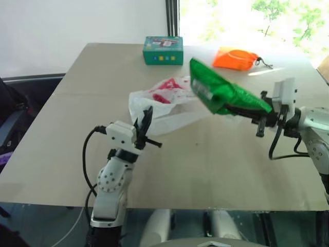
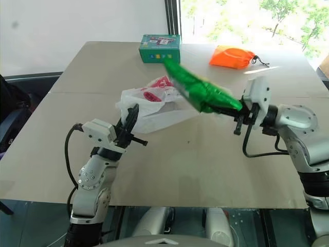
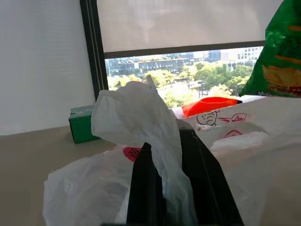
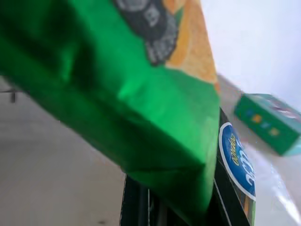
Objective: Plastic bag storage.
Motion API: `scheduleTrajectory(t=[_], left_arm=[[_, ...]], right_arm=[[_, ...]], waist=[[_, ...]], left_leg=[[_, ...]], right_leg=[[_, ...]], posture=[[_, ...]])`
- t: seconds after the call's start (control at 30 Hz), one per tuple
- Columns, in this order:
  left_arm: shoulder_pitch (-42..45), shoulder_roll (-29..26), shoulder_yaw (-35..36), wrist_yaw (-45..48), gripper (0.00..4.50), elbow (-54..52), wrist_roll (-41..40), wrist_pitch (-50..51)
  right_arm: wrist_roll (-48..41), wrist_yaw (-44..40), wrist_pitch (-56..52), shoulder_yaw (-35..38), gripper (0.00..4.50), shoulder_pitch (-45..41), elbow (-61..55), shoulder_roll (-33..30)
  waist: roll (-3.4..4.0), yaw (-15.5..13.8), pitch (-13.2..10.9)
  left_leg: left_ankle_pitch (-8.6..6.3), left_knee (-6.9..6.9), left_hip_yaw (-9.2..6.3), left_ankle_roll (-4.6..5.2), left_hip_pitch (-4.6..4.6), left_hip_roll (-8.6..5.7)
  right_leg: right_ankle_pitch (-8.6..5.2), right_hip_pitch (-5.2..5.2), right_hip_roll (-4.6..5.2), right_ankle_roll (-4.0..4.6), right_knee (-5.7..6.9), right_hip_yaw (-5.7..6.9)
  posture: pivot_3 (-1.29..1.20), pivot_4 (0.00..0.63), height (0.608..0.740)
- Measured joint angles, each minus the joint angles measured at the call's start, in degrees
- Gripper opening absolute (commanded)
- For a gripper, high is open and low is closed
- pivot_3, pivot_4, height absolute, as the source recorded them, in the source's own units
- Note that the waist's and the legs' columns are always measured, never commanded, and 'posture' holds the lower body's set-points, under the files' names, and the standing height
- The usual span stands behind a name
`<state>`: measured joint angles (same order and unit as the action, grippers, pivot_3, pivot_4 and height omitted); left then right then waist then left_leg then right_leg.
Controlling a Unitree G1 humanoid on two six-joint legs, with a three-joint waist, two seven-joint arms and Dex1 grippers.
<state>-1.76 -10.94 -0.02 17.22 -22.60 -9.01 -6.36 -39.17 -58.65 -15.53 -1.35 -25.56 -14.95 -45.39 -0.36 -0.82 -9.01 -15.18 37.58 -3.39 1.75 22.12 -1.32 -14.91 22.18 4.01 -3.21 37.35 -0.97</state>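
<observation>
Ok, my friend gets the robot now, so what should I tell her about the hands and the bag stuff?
Left gripper: shut on a handle of the plastic bag, holding that edge up off the table.
Right gripper: shut on the green snack packet, carrying it in the air over the bag.
The rest of the bag lies crumpled mid-table. The orange pouch and the green box sit at the far edge.
Done: bag gripped, packet picked up.
Left, probably: get the packet into the bag. I cannot tell whether the bag's mouth is open enough.
</observation>
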Motion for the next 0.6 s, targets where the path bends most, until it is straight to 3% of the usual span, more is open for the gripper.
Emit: scheduleTrajectory(t=[0.2, 0.43, 0.6], left_arm=[[-2.66, -0.07, -0.02, -0.09, 0.0, -2.4, 0.49, 0.0], [-3.33, -0.08, -0.49, -0.2, 0.0, -3.53, 1.66, 0.0], [-3.5, -0.19, -0.91, -0.09, 0.0, -3.91, 2.36, 0.0]], right_arm=[[1.25, -6.05, -1.88, -1.15, 0.05, -1.09, -0.02, -0.6], [6.19, -10.44, -0.17, -5.28, 0.05, -4.83, 1.9, 3.3], [14.38, -10.12, 4.08, -8.67, 0.05, -8.75, 7.03, 6.29]], waist=[[0.0, 0.03, 0.0], [-0.01, 0.06, -0.01], [-0.02, 0.09, -0.01]], left_leg=[[0.0, -0.01, 0.01, 0.0, 0.0, 0.0], [0.0, -0.01, 0.01, 0.0, 0.0, -0.01], [0.0, -0.01, 0.0, -0.01, -0.01, -0.02]], right_leg=[[0.0, 0.0, -0.04, 0.0, -0.02, 0.09], [0.0, 0.01, -0.2, 0.0, -0.02, 0.1], [0.0, 0.02, -0.2, 0.0, -0.01, 0.1]], posture=[[0.0, 0.15, 0.74], [0.0, 0.15, 0.74], [0.0, 0.15, 0.74]])
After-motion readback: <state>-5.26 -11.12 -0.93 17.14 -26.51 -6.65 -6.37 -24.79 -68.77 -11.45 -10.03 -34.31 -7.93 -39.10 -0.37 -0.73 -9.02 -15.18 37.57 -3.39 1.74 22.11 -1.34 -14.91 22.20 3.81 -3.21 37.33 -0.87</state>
